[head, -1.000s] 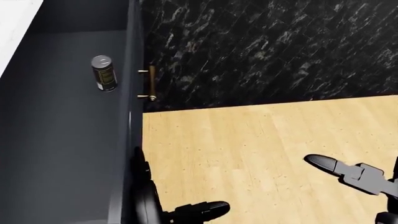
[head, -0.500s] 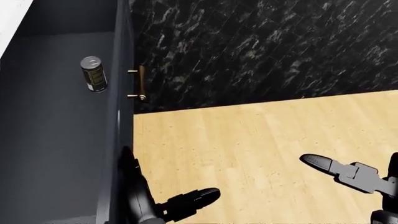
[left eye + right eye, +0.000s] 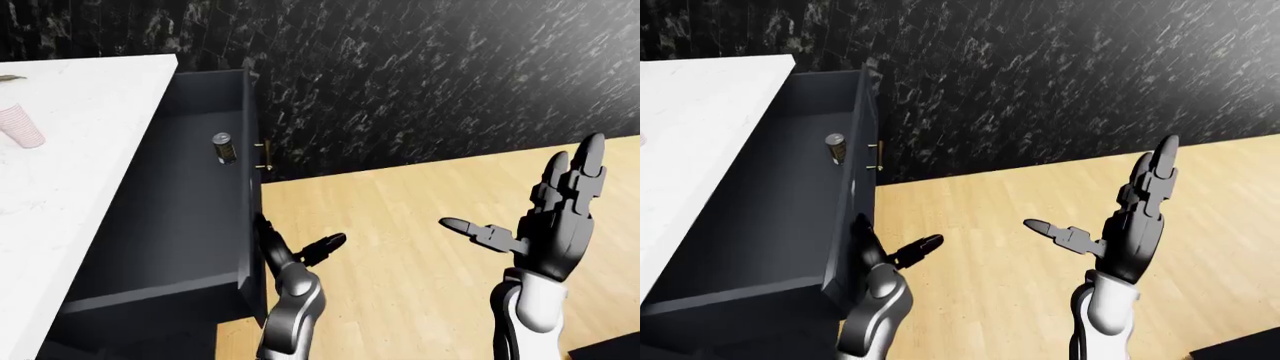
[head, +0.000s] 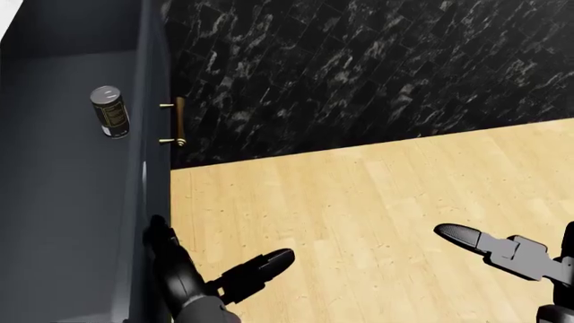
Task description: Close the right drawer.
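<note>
The right drawer [image 3: 170, 225] stands pulled out from under the white counter [image 3: 80, 157], its dark front panel [image 3: 250, 187] carrying a brass handle [image 3: 266, 157]. A small can [image 3: 225, 148] stands inside near the handle end. My left hand [image 3: 298, 238] is open, its fingers [image 3: 264, 227] against the outer face of the front panel below the handle, thumb pointing right. Well to the right of the drawer, my right hand [image 3: 530, 199] is raised, open and holding nothing.
A black marble wall [image 3: 420, 75] runs along the top of the views, with light wooden floor [image 3: 400, 225] below it. A pink cup [image 3: 20, 126] lies on the counter at the far left. A dark edge [image 3: 610, 349] shows at the bottom right.
The whole head view has slid left, counter, drawer and can together, so the camera has moved. My left hand stays at the drawer front. My right hand has barely moved.
</note>
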Tool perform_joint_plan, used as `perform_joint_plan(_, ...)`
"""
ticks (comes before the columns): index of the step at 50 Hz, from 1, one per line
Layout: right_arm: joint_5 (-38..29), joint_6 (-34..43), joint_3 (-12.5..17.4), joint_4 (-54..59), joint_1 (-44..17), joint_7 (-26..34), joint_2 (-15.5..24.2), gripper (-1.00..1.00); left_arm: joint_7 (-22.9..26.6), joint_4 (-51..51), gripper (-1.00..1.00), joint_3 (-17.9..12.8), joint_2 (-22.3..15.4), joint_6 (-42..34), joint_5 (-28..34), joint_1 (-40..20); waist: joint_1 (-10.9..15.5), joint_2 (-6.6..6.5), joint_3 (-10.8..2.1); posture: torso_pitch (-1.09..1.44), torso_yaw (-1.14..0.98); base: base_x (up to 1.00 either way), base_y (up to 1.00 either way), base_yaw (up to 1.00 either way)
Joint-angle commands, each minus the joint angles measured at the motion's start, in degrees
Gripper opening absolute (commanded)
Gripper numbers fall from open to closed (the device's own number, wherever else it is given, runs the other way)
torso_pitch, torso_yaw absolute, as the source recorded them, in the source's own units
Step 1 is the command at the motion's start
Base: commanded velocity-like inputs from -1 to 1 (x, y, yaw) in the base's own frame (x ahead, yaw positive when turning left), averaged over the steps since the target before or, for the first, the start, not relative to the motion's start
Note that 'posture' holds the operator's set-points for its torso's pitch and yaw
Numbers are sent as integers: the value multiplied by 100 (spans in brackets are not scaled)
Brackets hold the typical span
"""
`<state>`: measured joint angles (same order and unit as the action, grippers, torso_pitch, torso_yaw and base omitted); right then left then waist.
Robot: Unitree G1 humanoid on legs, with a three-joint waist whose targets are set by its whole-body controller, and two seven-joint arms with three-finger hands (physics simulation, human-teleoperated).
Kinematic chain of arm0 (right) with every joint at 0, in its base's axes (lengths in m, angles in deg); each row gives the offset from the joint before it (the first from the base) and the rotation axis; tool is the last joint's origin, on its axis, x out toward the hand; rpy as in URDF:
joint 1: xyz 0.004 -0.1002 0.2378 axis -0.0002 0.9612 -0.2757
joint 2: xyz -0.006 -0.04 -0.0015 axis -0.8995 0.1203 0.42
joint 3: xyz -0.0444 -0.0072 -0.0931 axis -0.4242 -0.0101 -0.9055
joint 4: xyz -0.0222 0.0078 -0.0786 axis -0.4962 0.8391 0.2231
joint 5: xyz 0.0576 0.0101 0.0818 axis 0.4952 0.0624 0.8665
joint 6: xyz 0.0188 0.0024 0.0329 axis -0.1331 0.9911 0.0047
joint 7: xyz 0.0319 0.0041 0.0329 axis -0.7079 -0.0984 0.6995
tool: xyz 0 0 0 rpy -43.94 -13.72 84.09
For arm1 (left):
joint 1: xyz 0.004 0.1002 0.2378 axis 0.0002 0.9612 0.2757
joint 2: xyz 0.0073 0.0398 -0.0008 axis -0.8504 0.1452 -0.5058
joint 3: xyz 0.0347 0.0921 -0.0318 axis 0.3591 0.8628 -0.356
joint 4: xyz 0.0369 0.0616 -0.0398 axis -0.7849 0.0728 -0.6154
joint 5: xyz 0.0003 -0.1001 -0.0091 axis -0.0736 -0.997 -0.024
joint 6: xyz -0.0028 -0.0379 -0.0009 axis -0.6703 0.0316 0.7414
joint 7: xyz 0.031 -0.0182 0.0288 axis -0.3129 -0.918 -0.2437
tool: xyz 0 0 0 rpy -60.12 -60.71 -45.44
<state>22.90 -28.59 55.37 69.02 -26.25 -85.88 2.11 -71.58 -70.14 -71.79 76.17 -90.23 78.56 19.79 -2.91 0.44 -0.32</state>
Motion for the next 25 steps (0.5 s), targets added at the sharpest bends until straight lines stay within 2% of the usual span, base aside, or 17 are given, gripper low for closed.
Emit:
perform_joint_plan(1,-18,-170,30,-211,-92,-7,49,100,-425,146,100,-396,-106,60,1,-27,67,45,-73,0,0,0,0,0)
perform_joint_plan(16,-26,-164,16,-199,-112,-21,53,100,-824,15,100,-783,-315,-112,-375,-401,19,20,-42,0,0,0,0,0)
perform_joint_plan(21,-27,-154,13,-206,-118,-25,54,100,-995,2,100,-777,-345,-206,-340,-428,18,5,-41,0,0,0,0,0)
perform_joint_plan(25,-15,-162,11,-175,-127,-23,60,100,-1006,-101,100,-885,-403,-186,-419,-552,20,3,-40,0,0,0,0,0)
